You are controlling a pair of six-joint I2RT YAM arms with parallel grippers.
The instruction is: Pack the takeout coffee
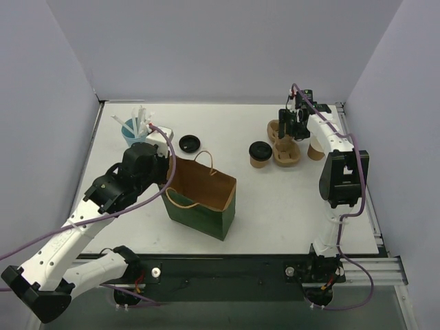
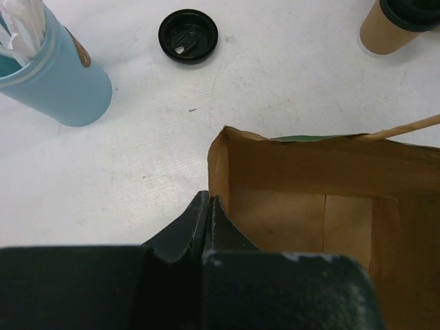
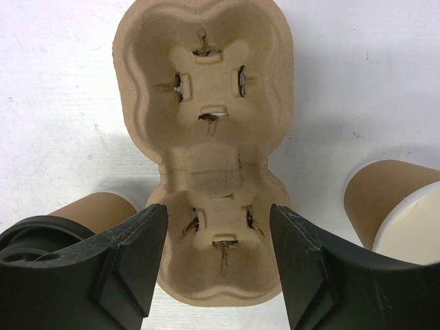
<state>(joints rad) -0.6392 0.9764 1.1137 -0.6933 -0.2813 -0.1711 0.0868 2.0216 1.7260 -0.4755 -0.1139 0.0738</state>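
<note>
Sam: What does the top camera show?

Me: The takeout coffee (image 1: pixel 260 155), black lid on, stands on the far right part of the table (image 1: pixel 275 199), just left of the cup carrier (image 1: pixel 285 146). An open cup (image 1: pixel 315 150) with no lid stands just right of the carrier. A paper bag (image 1: pixel 201 199) stands open near the middle. On the far left I see a blue cup (image 1: pixel 135 132) of straws and a loose lid (image 1: pixel 189 143). My left arm (image 1: pixel 113 189) reaches to the bag's left edge. My right arm (image 1: pixel 328 144) hangs over the carrier. I can't see the fingers well from up there.

Sam: And the left wrist camera?

Me: It shows what the top one hides. The left gripper (image 2: pixel 207 216) is squeezed tight. The bag's left rim runs right in between its fingers, so it is pinching the bag. I can look down at the brown inside of the bag. The coffee peeks in at the far right corner, well apart from the bag.

Sam: And the right wrist camera?

Me: The right gripper (image 3: pixel 216 254) is spread apart and grips nothing. The near pocket of the carrier sits between its fingers. I can't tell if they touch it. The coffee is just left of the left finger. The open cup, cream inside, is on the right.
</note>
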